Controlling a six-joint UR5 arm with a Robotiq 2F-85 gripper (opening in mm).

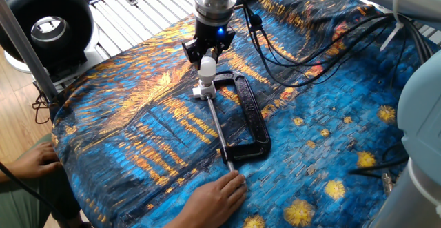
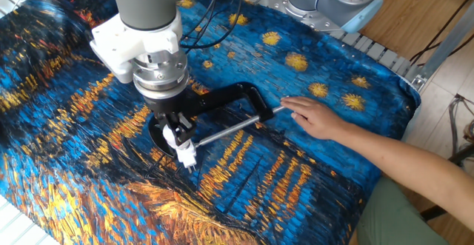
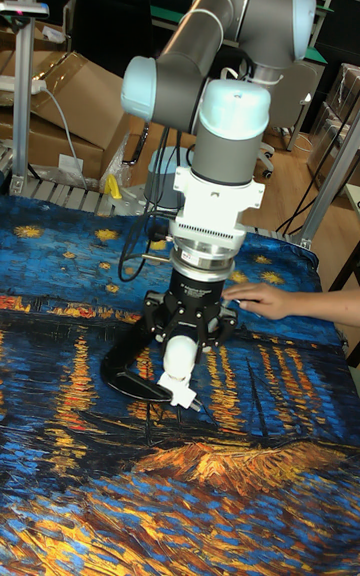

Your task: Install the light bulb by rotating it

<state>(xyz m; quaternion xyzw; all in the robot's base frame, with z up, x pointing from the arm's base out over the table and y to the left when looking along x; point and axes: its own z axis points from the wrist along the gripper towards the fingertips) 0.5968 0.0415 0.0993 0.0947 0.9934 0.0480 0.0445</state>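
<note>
Item: my black two-finger pincer (image 1: 207, 56), clenched on the small matte white light bulb (image 1: 207, 66) seated upright in its white blocky socket base (image 1: 204, 89) beside the black metal C-clamp (image 1: 251, 121); handling note: I would turn slowly about the bulb's own axis, pressing lightly, no sideways lean.

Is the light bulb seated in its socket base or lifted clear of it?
Seated: the light bulb stands upright directly on the white socket base, no gap visible, with the hand around its top.

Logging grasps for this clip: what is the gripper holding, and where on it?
The gripper holds the small matte white light bulb, fingers at its rounded upper part.
</note>
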